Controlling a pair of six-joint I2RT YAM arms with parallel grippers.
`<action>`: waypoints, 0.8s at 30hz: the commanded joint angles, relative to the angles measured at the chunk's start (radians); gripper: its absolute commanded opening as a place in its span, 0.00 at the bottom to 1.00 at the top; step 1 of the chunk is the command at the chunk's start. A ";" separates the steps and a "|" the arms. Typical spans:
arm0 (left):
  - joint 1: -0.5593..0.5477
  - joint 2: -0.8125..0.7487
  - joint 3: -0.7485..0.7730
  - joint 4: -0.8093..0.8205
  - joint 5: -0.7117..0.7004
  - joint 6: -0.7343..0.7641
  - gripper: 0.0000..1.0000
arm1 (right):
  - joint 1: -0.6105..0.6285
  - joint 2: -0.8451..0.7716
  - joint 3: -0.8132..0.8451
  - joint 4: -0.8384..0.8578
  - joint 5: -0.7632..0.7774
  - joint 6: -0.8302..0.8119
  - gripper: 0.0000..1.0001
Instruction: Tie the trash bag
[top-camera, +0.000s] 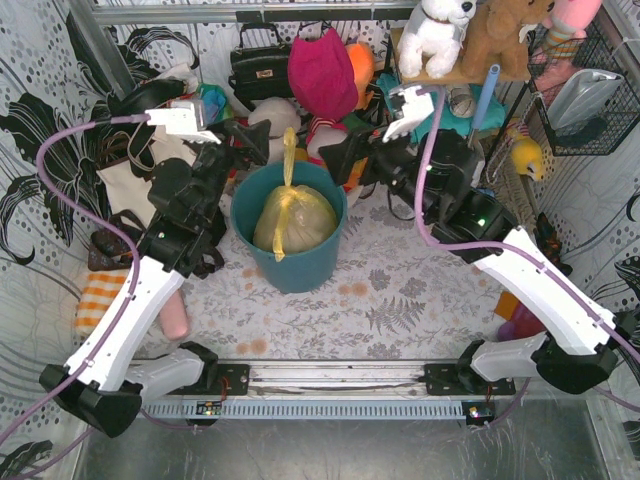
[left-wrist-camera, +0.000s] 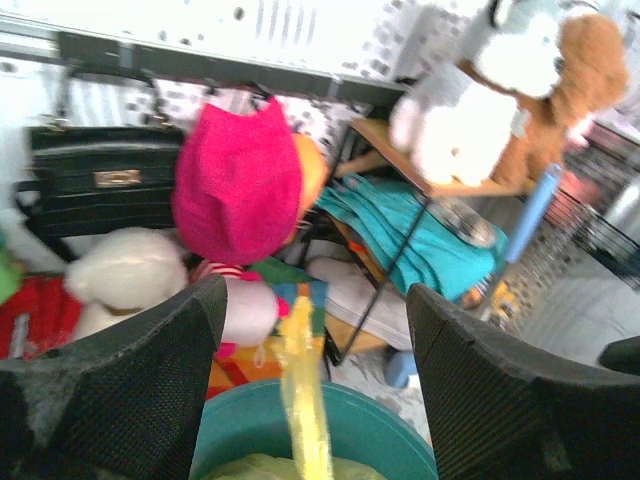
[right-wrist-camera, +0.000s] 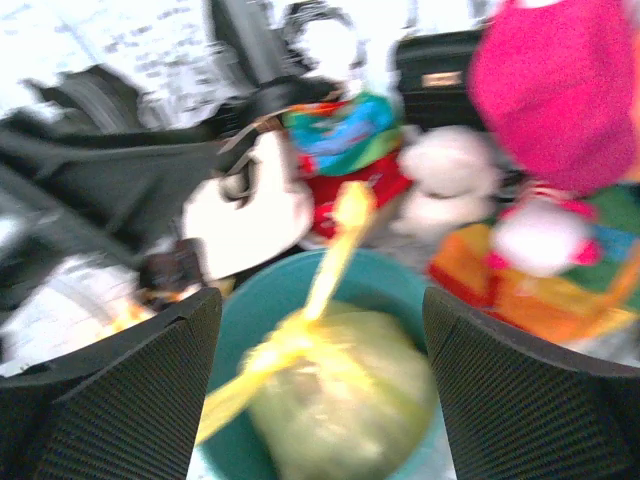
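Note:
The trash bag (top-camera: 296, 222) is a yellow-green plastic bundle sitting in the teal round bin (top-camera: 290, 268) at the table's middle. Its top is drawn into yellow tails: one stands upright (top-camera: 289, 152), another hangs over the front. My left gripper (top-camera: 252, 140) is open and empty at the bin's back left rim. In the left wrist view the upright tail (left-wrist-camera: 306, 395) rises between the fingers (left-wrist-camera: 130, 390) untouched. My right gripper (top-camera: 336, 156) is open and empty at the back right rim. The blurred right wrist view shows the bag (right-wrist-camera: 345, 400) and tails (right-wrist-camera: 335, 250) ahead.
Behind the bin hang a black handbag (top-camera: 260, 68) and a pink cloth item (top-camera: 322, 75). Plush toys (top-camera: 436, 35) sit on a shelf at back right and a wire basket (top-camera: 588, 100) hangs at far right. A cream tote (top-camera: 125, 180) and an orange striped cloth (top-camera: 100, 300) lie at left.

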 joint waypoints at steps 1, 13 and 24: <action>-0.002 -0.057 -0.082 -0.013 -0.283 0.051 0.91 | -0.069 -0.058 -0.077 -0.045 0.235 -0.142 0.85; 0.013 -0.217 -0.602 0.186 -0.827 -0.003 0.98 | -0.481 -0.179 -0.525 0.039 0.451 -0.229 0.97; 0.138 -0.188 -0.882 0.428 -0.855 -0.032 0.98 | -0.777 -0.175 -0.979 0.326 0.411 -0.167 0.97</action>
